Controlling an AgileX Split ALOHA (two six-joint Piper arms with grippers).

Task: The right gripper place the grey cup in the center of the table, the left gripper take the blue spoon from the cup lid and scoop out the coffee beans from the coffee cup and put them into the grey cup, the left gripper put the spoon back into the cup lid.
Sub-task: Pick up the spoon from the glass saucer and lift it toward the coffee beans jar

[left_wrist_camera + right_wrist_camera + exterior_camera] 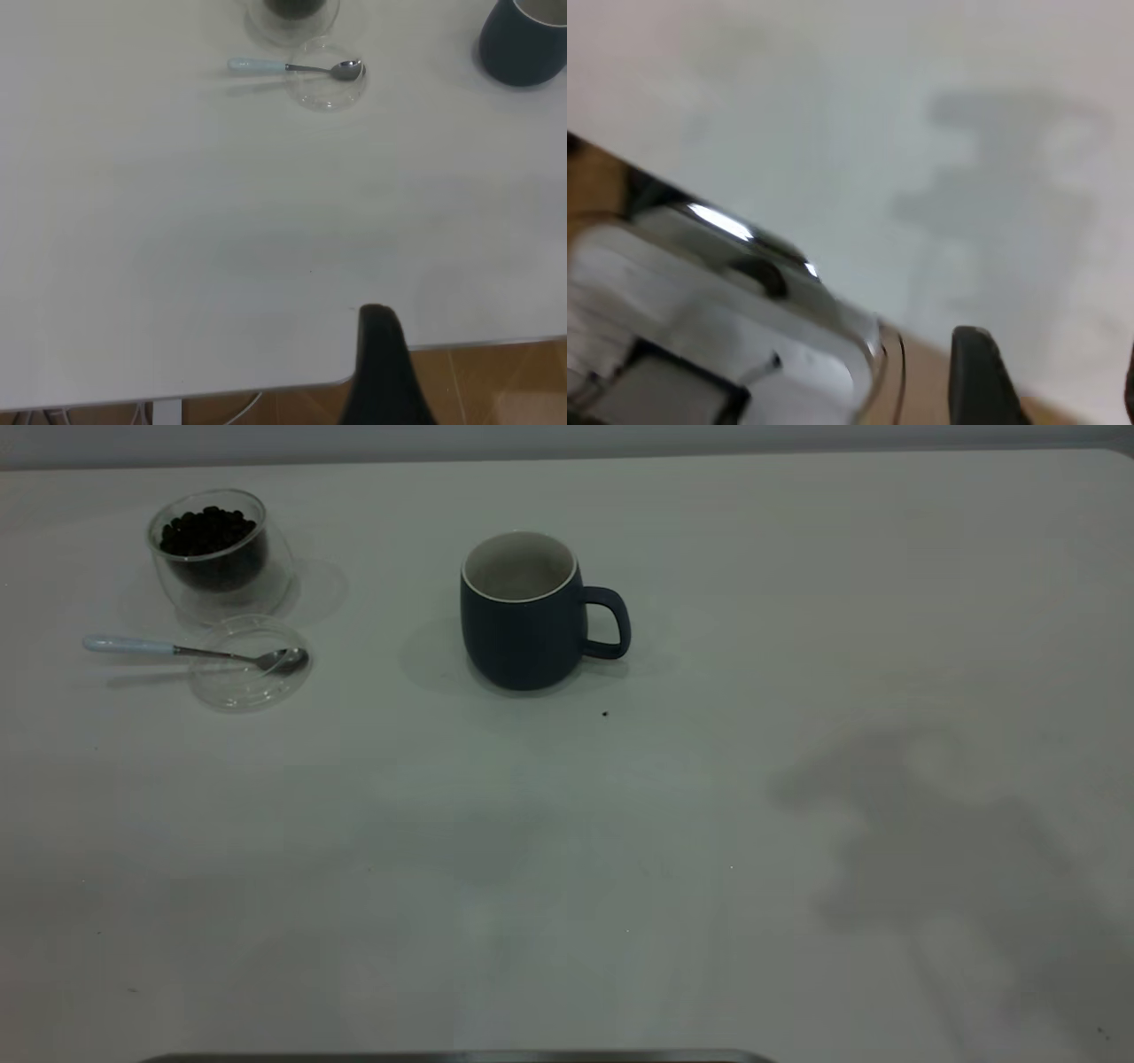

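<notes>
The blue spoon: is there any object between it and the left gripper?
Nothing visible stands in the way. In the left wrist view, only bare table lies between the left gripper and the blue spoon, which rests across the cup lid. The coffee cup stands beyond the lid, the grey cup off to one side.

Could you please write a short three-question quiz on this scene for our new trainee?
1. True or false: the grey cup lies tipped over on the table.
2. The bowl of the blue spoon rests on: A the cup lid; B the grey cup; C the coffee beans.
3. Fill in: the coffee beans sit inside the ____.

Key: 1 false, it stands upright. 2 A. 3 coffee cup.
</notes>
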